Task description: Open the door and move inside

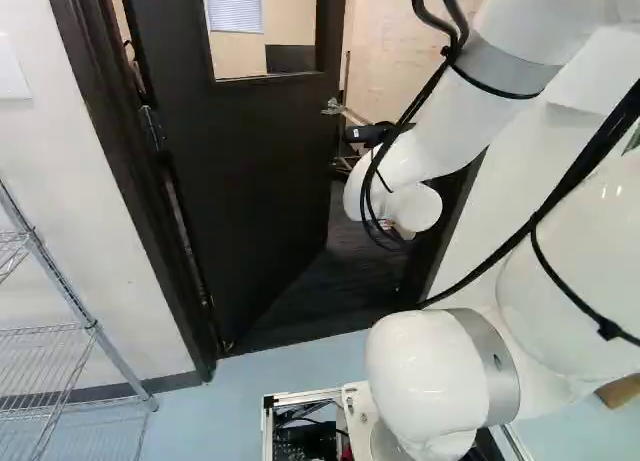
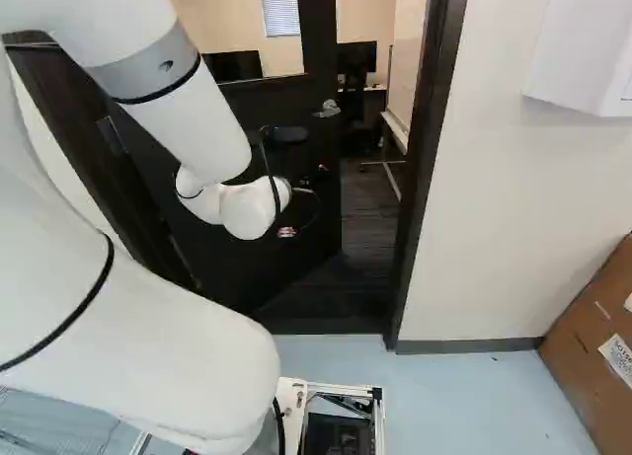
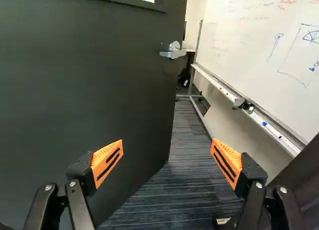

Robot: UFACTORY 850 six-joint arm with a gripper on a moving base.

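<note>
Wrist view shows the black gripper (image 3: 167,146) released, orange pads spread wide with nothing between them, and the dark door (image 3: 89,80) ajar ahead, swung into the room, its lever handle (image 3: 173,51) beyond the fingers. Since the latch looks clear of the door frame (image 2: 425,159), the step now is likely to push rather than grip: press the door's face near its free edge, far from the hinges, and roll the base in slowly, sparing the lever, the frame and the whiteboard (image 3: 269,50) any knock.
</note>
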